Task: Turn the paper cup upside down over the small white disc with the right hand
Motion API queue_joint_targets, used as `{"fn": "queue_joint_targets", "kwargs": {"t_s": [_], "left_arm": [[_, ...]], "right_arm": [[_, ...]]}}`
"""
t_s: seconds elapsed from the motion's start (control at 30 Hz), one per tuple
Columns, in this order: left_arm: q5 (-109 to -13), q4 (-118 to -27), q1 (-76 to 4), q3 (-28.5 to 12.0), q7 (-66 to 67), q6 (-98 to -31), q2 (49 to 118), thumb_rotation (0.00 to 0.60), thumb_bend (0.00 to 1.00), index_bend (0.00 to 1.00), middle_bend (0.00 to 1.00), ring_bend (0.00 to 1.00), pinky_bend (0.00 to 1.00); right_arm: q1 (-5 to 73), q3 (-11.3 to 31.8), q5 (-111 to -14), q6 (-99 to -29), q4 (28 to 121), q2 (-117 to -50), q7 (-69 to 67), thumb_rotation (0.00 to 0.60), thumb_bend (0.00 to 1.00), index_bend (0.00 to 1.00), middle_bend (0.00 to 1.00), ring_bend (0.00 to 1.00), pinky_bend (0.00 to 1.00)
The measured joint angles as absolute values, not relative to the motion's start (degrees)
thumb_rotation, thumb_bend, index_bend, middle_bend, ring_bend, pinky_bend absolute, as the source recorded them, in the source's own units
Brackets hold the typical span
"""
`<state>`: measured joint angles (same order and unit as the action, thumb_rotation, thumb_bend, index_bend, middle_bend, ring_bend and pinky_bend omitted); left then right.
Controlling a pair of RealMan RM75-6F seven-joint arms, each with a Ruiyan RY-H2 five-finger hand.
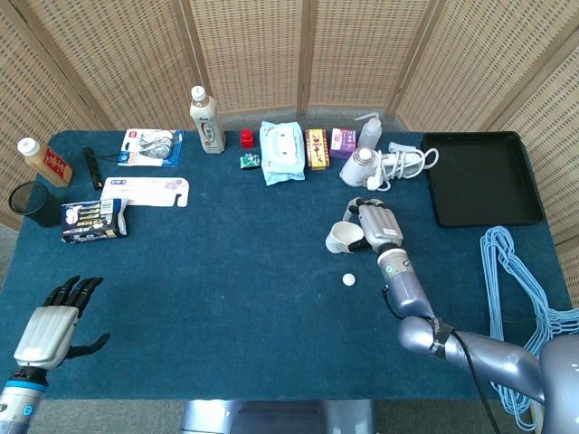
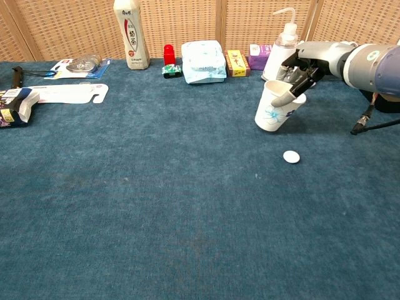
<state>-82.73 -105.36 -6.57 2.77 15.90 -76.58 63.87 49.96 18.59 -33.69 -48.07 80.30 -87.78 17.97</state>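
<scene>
A white paper cup point(image 2: 274, 110) with a blue flower print stands tilted on the blue table, its mouth turned up and toward the right. My right hand point(image 2: 304, 67) grips it at the rim, thumb outside the cup. From the head view, the cup point(image 1: 342, 238) sits left of that hand point(image 1: 376, 224). The small white disc point(image 2: 291, 157) lies flat on the cloth in front of the cup, a short way nearer me; from the head camera the disc point(image 1: 348, 280) shows below the cup. My left hand point(image 1: 56, 323) rests open at the near left corner.
Along the back stand a tea bottle point(image 2: 130, 34), red cap point(image 2: 169, 54), wipes pack point(image 2: 203, 61), small boxes point(image 2: 237, 62) and a squeeze bottle point(image 2: 279, 53). A black tray point(image 1: 479, 177) and blue hangers point(image 1: 517, 289) lie right. Packets point(image 1: 143, 192) and a black cup point(image 1: 33, 202) sit left.
</scene>
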Motion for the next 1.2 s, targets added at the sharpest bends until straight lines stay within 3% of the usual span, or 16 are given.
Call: {"fn": "queue_joint_targets", "kwargs": {"t_s": [0.27, 0.6, 0.93, 1.2], "left_arm": [[-83.05, -105.74, -6.75, 2.74, 16.16, -76.6, 63.66, 0.385, 0.23, 0.07, 0.13, 0.06, 0.13], [-83.44, -106.59, -6.38, 3.09, 16.67, -77.28, 63.13, 0.389, 0.23, 0.07, 0.13, 0.06, 0.13], [-84.06, -107.13, -6.08, 3.31, 16.5, -77.85, 62.52, 0.385, 0.23, 0.07, 0.13, 0.06, 0.13], [-84.52, -106.97, -6.21, 3.42, 16.24, -77.62, 62.7, 0.382, 0.23, 0.07, 0.13, 0.06, 0.13]], "right_arm": [[45.99, 21.46, -32.5, -43.26, 82.95, -86.72, 5.24, 0.512, 0.23, 0.45, 0.21, 0.22, 0.09], [41.35, 21.47, -41.01, -41.03, 81.17, -88.84, -5.88, 0.509, 0.23, 0.37, 0.21, 0.2, 0.08], [40.51, 18.41, -44.24, -44.36, 79.95, -87.91, -2.71, 0.511, 0.24, 0.25, 0.17, 0.18, 0.07], [40.48, 17.0, -48.57, -47.28, 83.94, -83.94, 1.8, 0.511, 0.24, 0.24, 0.16, 0.18, 0.06]]}}
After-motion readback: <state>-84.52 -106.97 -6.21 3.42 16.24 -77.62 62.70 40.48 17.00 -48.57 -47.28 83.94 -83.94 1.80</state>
